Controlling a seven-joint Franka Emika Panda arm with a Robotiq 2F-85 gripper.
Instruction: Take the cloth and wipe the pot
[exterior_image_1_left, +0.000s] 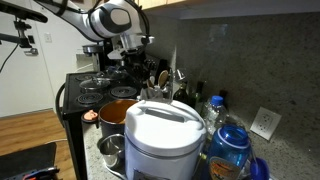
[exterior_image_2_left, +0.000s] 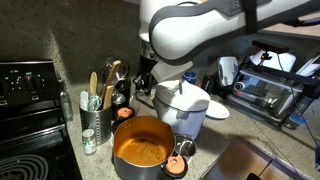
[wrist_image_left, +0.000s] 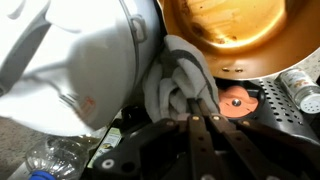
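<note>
The wide orange-red pot (exterior_image_2_left: 140, 152) stands on the counter in front of the white rice cooker; it also shows in an exterior view (exterior_image_1_left: 115, 112) and at the top of the wrist view (wrist_image_left: 240, 30). The grey cloth (wrist_image_left: 172, 82) lies bunched between the rice cooker and the pot. My gripper (wrist_image_left: 188, 102) is shut, its fingertips pinching the cloth. In both exterior views the gripper (exterior_image_2_left: 146, 80) (exterior_image_1_left: 130, 55) hangs behind the pot, next to the rice cooker. The cloth is not clearly visible there.
The big white rice cooker (exterior_image_2_left: 186, 108) (wrist_image_left: 70, 60) stands close beside the gripper. A utensil holder (exterior_image_2_left: 100, 112) and a small orange disc (wrist_image_left: 238, 102) are near. A small steel pot (exterior_image_1_left: 110, 150), a black stove (exterior_image_2_left: 25, 110) and a water bottle (exterior_image_1_left: 230, 145) are also about.
</note>
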